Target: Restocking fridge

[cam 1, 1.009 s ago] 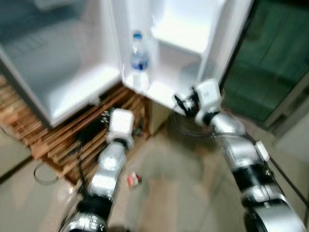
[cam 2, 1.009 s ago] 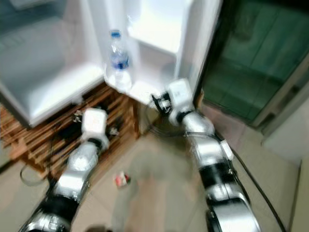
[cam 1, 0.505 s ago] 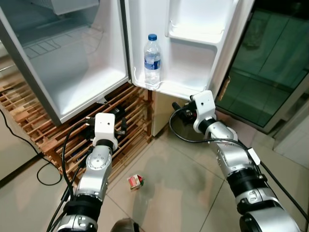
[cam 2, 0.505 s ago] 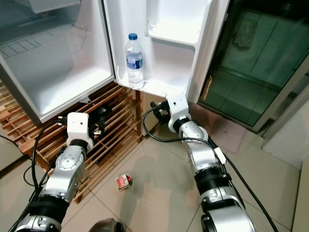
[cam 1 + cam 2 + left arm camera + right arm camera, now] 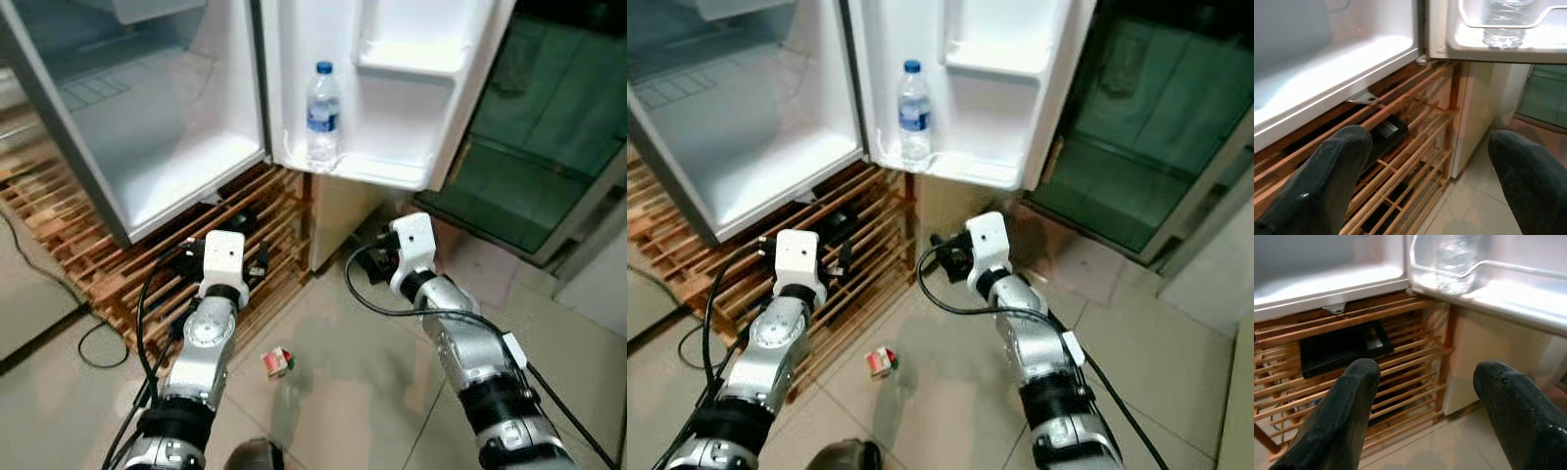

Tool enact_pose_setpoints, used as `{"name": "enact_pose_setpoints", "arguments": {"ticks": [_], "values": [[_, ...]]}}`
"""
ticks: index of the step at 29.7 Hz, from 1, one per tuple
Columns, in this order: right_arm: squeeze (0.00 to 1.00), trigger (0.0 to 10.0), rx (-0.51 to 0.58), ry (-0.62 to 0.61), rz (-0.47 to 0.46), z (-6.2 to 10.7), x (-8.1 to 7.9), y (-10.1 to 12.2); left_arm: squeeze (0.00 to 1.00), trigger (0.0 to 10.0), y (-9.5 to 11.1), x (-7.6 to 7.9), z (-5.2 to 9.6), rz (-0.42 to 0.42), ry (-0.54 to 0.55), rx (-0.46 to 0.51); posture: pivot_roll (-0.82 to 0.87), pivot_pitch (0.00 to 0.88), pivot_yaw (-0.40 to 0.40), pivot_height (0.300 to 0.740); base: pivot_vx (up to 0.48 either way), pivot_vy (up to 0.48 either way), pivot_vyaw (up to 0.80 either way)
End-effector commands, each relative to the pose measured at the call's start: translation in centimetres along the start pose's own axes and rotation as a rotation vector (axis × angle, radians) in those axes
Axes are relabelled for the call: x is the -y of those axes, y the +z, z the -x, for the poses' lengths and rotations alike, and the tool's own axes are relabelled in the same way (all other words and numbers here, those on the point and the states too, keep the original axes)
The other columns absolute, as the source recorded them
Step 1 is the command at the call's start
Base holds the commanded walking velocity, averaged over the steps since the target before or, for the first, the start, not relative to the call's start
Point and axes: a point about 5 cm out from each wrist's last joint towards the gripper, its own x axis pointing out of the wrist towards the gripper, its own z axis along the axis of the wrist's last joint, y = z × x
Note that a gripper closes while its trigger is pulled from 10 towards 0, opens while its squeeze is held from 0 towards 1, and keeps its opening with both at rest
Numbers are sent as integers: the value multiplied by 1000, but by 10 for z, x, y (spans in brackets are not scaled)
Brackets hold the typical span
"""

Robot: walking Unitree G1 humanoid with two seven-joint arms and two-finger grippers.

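The white fridge [image 5: 167,147] stands open on a wooden slatted rack [image 5: 108,264], its lower compartment bare. A clear water bottle [image 5: 323,113] with a blue cap stands upright on the lower shelf of the open door [image 5: 411,108]. My left gripper [image 5: 1430,142] is low in front of the rack, open, with nothing between its fingers. My right gripper [image 5: 1428,371] is below the door's bottom edge, also open and empty. The bottle's base [image 5: 1454,269] is above and ahead of the right gripper.
A small red carton [image 5: 278,361] lies on the tiled floor between my arms. A black flat object [image 5: 1342,347] rests inside the rack. A black cable [image 5: 88,352] loops on the floor at the left. A green glass door [image 5: 549,147] stands to the right.
The picture was blurred a second ago and has since steadied and shifted. My right gripper now sits lower, further beneath the door's edge. The bottle stays on its shelf.
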Motion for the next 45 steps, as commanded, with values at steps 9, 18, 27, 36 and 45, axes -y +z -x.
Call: {"name": "enact_pose_setpoints", "arguments": {"ticks": [9,18,27,36,45], "values": [[0,10000,7,-9,5,0,1,2,0,10000,2,-1,-1,-12,-1,-1,105,27,-2,740,0,480,437],[0,10000,21,-115,21,15,16,-4,0,10000,-3,-5,7,3,-5,-4,99,33,-2,740,0,467,434],[0,10000,64,-561,-62,54,71,-19,0,10000,-1,-12,6,-32,26,4,107,29,-3,740,-92,336,338],[0,10000,221,-619,130,89,63,6,0,10000,22,-46,11,18,172,92,89,27,0,740,0,0,0],[0,10000,180,-554,121,73,51,3,0,10000,33,-25,5,29,86,112,92,9,3,740,189,0,249]]}}
